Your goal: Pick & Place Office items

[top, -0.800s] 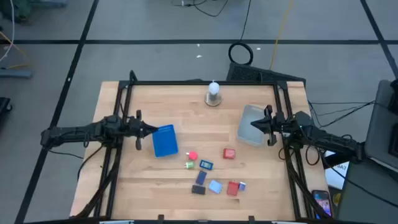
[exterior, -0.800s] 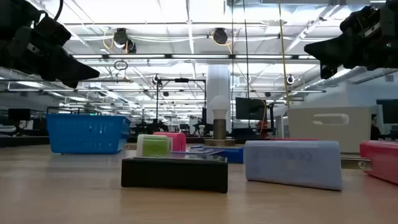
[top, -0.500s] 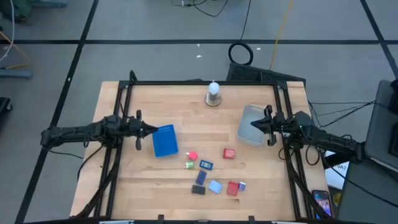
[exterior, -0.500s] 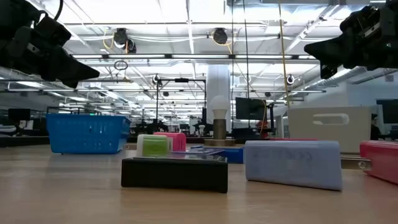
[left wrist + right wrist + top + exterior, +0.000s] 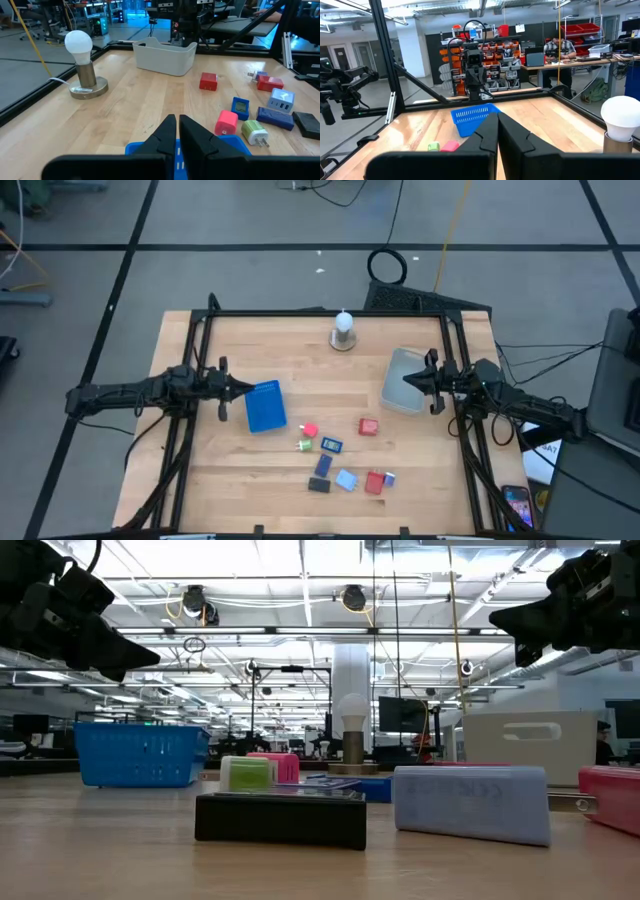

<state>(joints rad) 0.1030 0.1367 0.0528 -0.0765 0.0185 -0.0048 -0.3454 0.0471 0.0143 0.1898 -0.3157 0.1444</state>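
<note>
The office items lie in a loose cluster on the near middle of the table: a red block (image 5: pixel 368 426), a pink piece (image 5: pixel 309 431), a green one (image 5: pixel 304 445), a blue square (image 5: pixel 331 445), a dark blue block (image 5: pixel 323 466), a black block (image 5: pixel 318 485), a light blue one (image 5: pixel 346 480) and a red one (image 5: pixel 375 482). All rest flat on the wood. My left gripper (image 5: pixel 243 388) is shut, raised above the table at its left side, over the edge of the blue tray (image 5: pixel 265 406). My right gripper (image 5: pixel 409 379) is shut, raised at the right side over the grey bin (image 5: pixel 403 393).
A white bulb on a round base (image 5: pixel 343 330) stands near the far edge. The blue tray sits left of the cluster, the grey bin right of it. A black frame (image 5: pixel 320 311) borders the table. Bare wood lies between tray, bin and bulb. A person (image 5: pixel 553 50) sits far behind.
</note>
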